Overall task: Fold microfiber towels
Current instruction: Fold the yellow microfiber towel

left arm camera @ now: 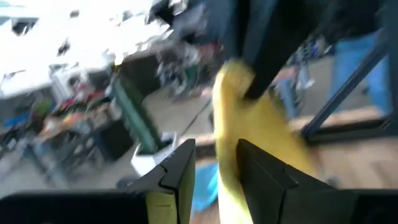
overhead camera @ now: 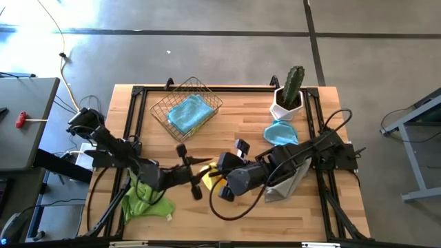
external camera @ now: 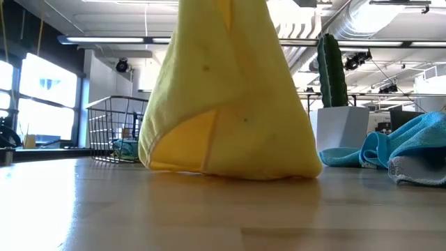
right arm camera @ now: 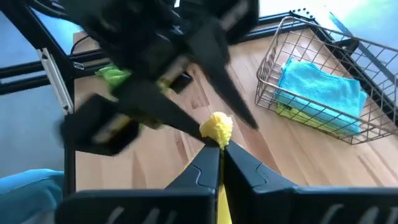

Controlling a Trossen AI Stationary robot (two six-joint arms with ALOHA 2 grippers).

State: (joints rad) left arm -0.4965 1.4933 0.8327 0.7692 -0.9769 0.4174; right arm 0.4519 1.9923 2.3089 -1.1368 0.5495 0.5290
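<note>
A yellow microfiber towel (external camera: 230, 104) hangs like a tent near the table's front middle, its lower edge on the wood. My right gripper (right arm camera: 221, 152) is shut on its bunched top. My left gripper (left arm camera: 217, 168) reaches in level from the table's left with a gap between its fingers, which stand on either side of the towel just below that top. A lime green towel (overhead camera: 146, 203) lies crumpled at the front left. One light blue towel (overhead camera: 189, 114) lies in the wire basket, and another light blue towel (overhead camera: 280, 132) lies by the cactus pot. My right gripper pinches the yellow towel's bunched top (right arm camera: 216, 126) between its two fingers, slanting down from the table's right. The towel hangs below the fingers and spreads out, with its lower edge (external camera: 209, 169) resting on the table. Whether my left gripper's fingers (left arm camera: 264, 177) touch the towel, I cannot tell.
The wire basket (overhead camera: 160, 110) stands at the far left of the table. A cactus in a white pot (overhead camera: 289, 96) stands at the far right. A grey towel (overhead camera: 286, 184) lies under my right arm. Bare wood shows in the middle, between basket and cactus.
</note>
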